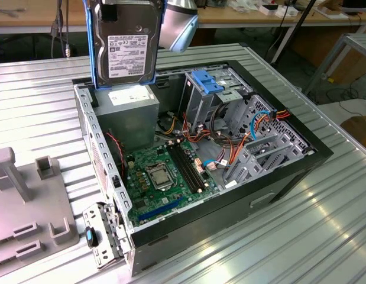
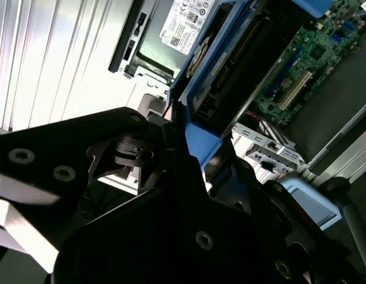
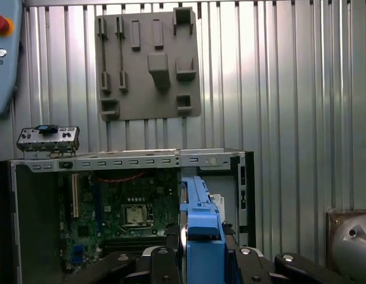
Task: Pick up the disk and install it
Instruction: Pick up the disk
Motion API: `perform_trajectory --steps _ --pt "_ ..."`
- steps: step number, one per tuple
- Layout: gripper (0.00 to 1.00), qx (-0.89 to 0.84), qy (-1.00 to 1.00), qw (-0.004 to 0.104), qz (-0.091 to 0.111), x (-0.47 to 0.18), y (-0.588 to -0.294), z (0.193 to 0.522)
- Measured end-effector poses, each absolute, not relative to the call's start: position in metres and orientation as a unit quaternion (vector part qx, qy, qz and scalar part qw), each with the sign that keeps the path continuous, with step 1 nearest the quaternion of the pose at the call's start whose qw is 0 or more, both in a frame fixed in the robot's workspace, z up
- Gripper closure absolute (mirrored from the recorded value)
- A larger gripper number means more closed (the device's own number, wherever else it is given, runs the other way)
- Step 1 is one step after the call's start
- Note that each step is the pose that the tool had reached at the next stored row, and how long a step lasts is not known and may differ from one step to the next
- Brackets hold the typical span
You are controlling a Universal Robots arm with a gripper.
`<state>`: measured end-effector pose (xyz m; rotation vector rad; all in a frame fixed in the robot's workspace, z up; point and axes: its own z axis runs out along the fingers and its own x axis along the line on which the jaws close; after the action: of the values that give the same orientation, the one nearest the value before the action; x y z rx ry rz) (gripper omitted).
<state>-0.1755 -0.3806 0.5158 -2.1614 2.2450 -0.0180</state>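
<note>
Blue plastic frames the disk (image 1: 126,44), which hangs upright in the exterior view over the far corner of the open computer case (image 1: 277,171), toward the exterior view's left and just above the grey power supply (image 1: 132,109). A drive cage with a blue bracket (image 1: 209,83) stands to the exterior view's right of it. The motherboard (image 1: 165,174) lies on the case floor, with cable bundles between board and cage. The ribbed metal table (image 1: 289,236) carries the case and, at the exterior view's left, a grey fixture plate (image 1: 23,213).

In the second wrist view the claw (image 2: 200,148) is clamped narrow on the disk (image 2: 227,74), its black fingers (image 2: 178,154) pressed against the blue frame. The motherboard (image 2: 301,71) lies beyond.

In the first wrist view the claw (image 3: 200,251) grips the disk (image 3: 200,219), seen edge-on above the open case (image 3: 112,161). The fixture plate (image 3: 150,65) lies well apart on the table (image 3: 289,89).
</note>
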Motion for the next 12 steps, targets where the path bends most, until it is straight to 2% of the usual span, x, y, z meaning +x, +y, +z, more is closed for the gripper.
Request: perform_trajectory --steps 6,12 --pt "0.63 -0.693 0.721 0.012 -0.006 -0.172 -0.397 0.515" --pt "0.63 -0.693 0.721 0.012 -0.007 -0.146 -0.4 0.513"
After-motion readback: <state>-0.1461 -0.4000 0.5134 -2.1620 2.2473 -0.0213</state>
